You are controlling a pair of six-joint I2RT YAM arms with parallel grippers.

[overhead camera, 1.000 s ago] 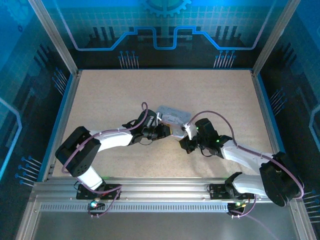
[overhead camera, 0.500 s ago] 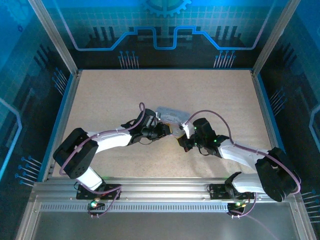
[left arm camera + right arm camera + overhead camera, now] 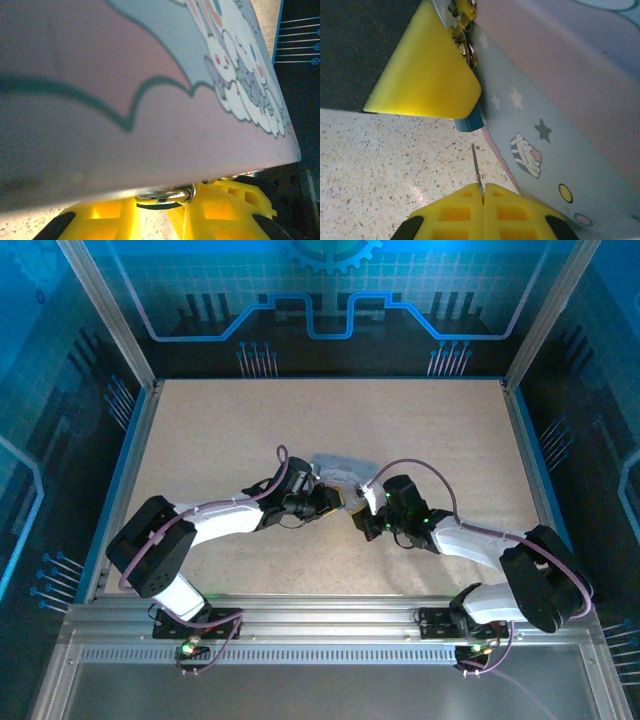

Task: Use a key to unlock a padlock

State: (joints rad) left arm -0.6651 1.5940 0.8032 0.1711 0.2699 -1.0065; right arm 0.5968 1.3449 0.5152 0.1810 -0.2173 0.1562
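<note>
Left claw: the left gripper has its yellow fingers closed in on either side of a bright metal loop. It looks like the shackle, so I read this as a pinch on the padlock.
Right claw: the right gripper has its fingers pressed together on the key, whose thin blade pokes out past the tips.
Padlock: the padlock shows as a small bluish end sticking out under the left claw's yellow finger, tight against the tin's lower edge, mid-table between the two claws.
Tin: the tin sits just on the far side of both claws, near the middle of the table.
Key to lock: the blade tip points toward the bluish end but is not touching it. The keyhole cannot be made out.
Step, as I judge it: lining the key up for insertion.
Risk, missed slot: a slightly off angle would make the tip skid off the lock body or scrape the tin.
Risk, key slip: only a little of the key is gripped, so a push against a blocked tip could pivot it or drive it back between the fingers.
Risk, lock turning: pressure from the key could swing the padlock in the left pinch and move the slot away.
Risk, tin: a hard push could shove the tin toward the far side.
</note>
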